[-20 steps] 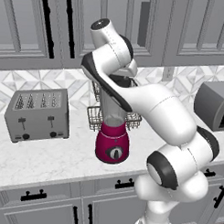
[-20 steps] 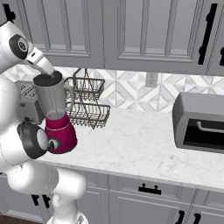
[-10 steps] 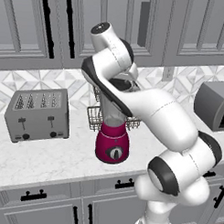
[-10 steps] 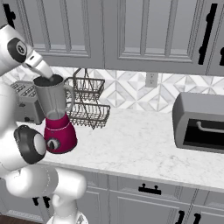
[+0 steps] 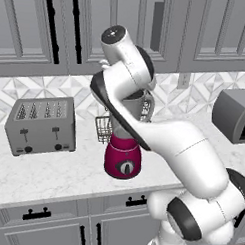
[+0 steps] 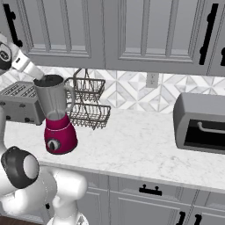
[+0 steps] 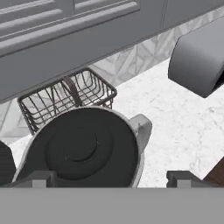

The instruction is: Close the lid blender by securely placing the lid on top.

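On the marble counter, the grey toaster sits at nine o'clock of the blender. The blender's magenta base carries a clear jar, handle toward three o'clock. The lid lies seated in the jar's mouth, filling it rim to rim. The gripper hovers just above the lid, its fingers spread wide and holding nothing. A two-tier wire rack stands at about one o'clock of the blender, against the tiled wall. A grey toaster oven rests well apart at three o'clock.
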You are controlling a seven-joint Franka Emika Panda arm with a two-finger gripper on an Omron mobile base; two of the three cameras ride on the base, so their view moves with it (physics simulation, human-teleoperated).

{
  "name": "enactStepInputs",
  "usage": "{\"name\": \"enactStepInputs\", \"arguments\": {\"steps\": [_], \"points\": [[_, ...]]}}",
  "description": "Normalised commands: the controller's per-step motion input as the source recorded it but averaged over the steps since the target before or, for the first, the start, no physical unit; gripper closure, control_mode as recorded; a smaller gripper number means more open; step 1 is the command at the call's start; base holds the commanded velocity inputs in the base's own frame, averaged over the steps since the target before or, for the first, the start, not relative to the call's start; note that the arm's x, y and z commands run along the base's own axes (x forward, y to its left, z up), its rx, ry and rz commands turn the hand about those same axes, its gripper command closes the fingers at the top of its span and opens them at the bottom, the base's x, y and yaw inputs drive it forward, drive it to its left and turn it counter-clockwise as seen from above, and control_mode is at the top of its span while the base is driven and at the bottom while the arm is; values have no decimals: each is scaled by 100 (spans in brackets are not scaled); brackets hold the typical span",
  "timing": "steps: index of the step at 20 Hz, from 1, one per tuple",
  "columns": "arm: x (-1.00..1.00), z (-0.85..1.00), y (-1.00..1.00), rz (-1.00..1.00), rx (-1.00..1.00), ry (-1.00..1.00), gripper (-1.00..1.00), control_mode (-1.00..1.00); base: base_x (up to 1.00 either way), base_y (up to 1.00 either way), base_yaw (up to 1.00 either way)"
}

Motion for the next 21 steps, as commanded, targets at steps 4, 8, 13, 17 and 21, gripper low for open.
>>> {"name": "enactStepInputs", "arguments": {"steps": [4,8,13,17,21], "points": [[-100,-22,-88,0,25,-45,-100,-100,0,0,0],[-100,-97,-100,0,30,-33,-100,-100,0,0,0],[-100,-100,-100,0,20,-16,-100,-100,0,0,0],[-100,-46,-100,0,19,-28,-100,-100,0,0,0],[-100,81,-72,0,38,-56,-100,-100,0,0,0]]}}
